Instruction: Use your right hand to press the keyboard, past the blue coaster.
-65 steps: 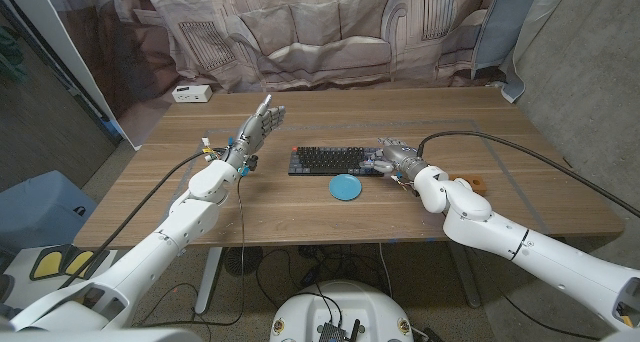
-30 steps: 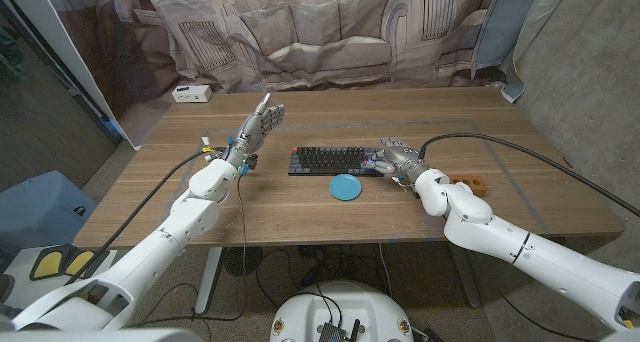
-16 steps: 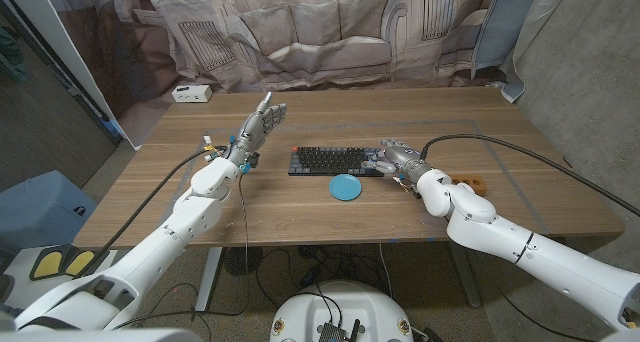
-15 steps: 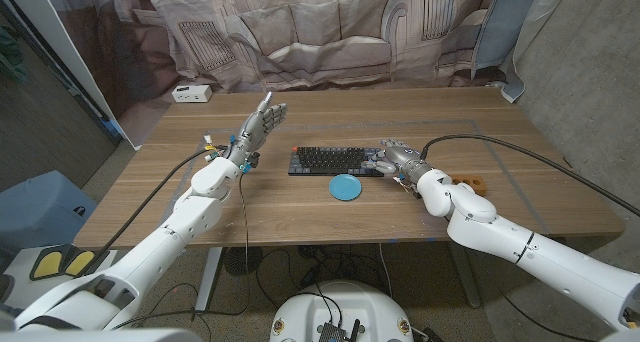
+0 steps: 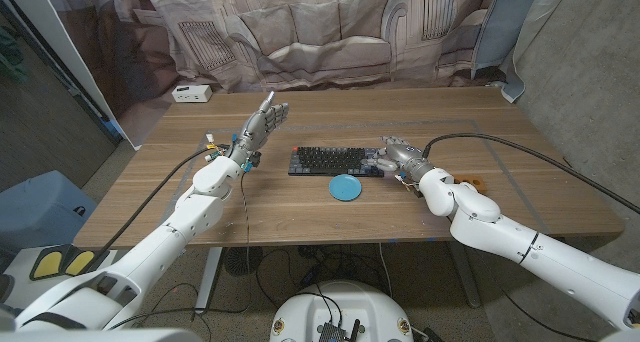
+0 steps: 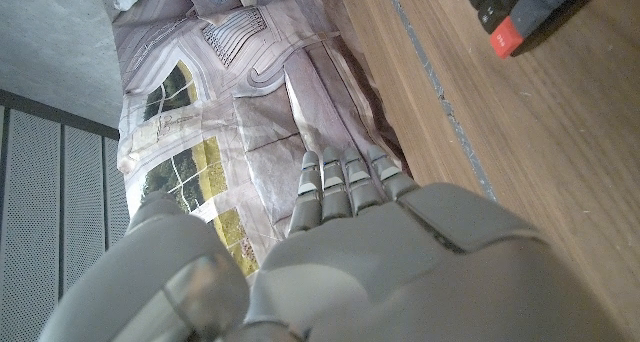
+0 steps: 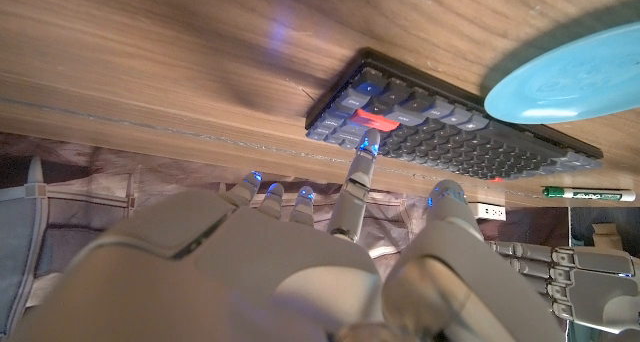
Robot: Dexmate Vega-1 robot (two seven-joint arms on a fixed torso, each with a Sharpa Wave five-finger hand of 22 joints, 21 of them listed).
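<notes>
The right hand [image 5: 396, 154] hovers over the right end of the dark rectangular keyboard [image 5: 338, 160]; one finger [image 7: 362, 162] is extended toward the keys beside a red key [image 7: 366, 120], the others stretched out nearly straight, nothing held; whether the tip touches a key cannot be told. The round blue coaster [image 5: 347, 187] lies just to the hand's near left, close beside the keyboard's front edge. The left hand [image 5: 261, 122] stands raised, fingers straight and together, holding nothing, well off to the keyboard's far side. Recommendation: drive the extended fingertip straight down onto one key; keep the wrist steady; avoid dragging sideways or brushing the coaster.
</notes>
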